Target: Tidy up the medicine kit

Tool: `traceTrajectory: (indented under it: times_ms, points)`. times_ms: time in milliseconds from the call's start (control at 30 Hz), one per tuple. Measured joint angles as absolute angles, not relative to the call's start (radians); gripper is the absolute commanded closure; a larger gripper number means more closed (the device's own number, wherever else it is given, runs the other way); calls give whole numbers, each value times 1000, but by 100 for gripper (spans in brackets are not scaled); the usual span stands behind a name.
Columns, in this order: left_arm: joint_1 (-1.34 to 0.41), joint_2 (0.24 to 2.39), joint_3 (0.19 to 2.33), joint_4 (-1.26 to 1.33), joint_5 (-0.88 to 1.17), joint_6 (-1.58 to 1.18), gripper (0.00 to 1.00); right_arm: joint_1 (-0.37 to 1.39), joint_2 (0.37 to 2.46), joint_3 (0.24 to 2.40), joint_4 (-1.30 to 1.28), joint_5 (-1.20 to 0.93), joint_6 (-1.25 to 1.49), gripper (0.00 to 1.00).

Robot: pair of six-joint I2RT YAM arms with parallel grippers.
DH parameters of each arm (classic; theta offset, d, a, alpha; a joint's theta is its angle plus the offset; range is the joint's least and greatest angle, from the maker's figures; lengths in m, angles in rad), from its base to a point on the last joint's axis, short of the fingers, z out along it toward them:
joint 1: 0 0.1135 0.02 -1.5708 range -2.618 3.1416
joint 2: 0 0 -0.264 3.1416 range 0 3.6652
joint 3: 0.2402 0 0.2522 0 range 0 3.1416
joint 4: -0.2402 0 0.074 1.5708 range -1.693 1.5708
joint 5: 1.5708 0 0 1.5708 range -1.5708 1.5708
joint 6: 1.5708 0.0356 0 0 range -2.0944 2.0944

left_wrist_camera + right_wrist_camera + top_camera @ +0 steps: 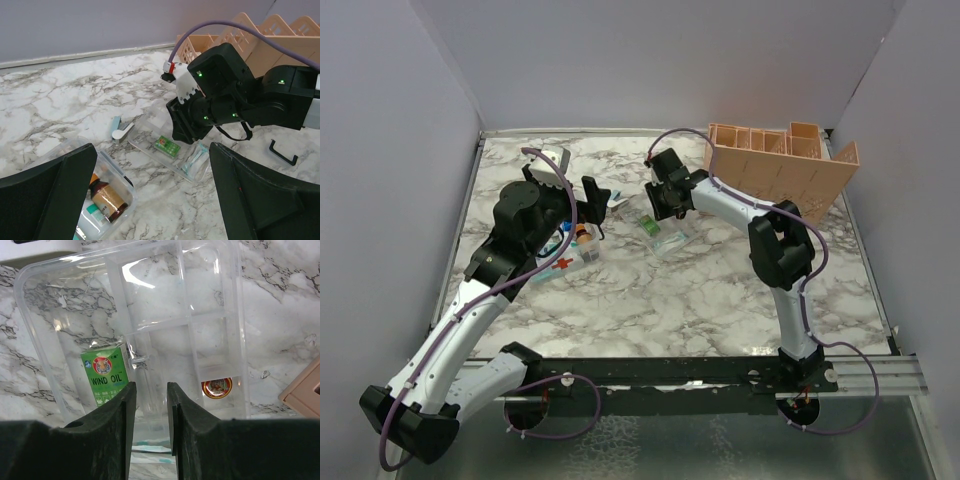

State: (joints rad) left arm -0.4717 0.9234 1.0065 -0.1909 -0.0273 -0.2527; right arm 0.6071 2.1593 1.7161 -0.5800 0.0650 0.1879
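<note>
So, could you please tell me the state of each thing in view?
Left gripper: jaws wide open, empty.
Right gripper: jaws nearly together; grip unclear.
Clear tray: lying flat, mostly empty.
Wind Oil box: lying flat in the tray, label up.
Round tin: label up, in a small compartment.
Peach organizer: upright, at the back.

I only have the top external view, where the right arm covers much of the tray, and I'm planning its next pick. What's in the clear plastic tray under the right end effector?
Observer: The right wrist view shows a green cardboard box labelled WIND OIL, lying in the wide left section of the clear plastic compartment tray.
Operator: Anything else in there?
Observer: Yes, a small round tin with a red-orange lid sits in a small compartment on the tray's right side, separated from the box by dividers.
</note>
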Motion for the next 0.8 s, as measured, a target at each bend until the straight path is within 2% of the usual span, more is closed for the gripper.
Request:
traceTrajectory:
  times_ms: [500,700,800]
  points:
    - [-472,923,1006,-192,-27,-253,1,607,2189,1717,-585,19,120,55]
    - [-472,923,1005,-192,-27,-253,1,607,2224,1745,-603,7,111,56]
    - [-472,923,1005,-192,-27,-253,1,607,2237,1760,-606,8,107,63]
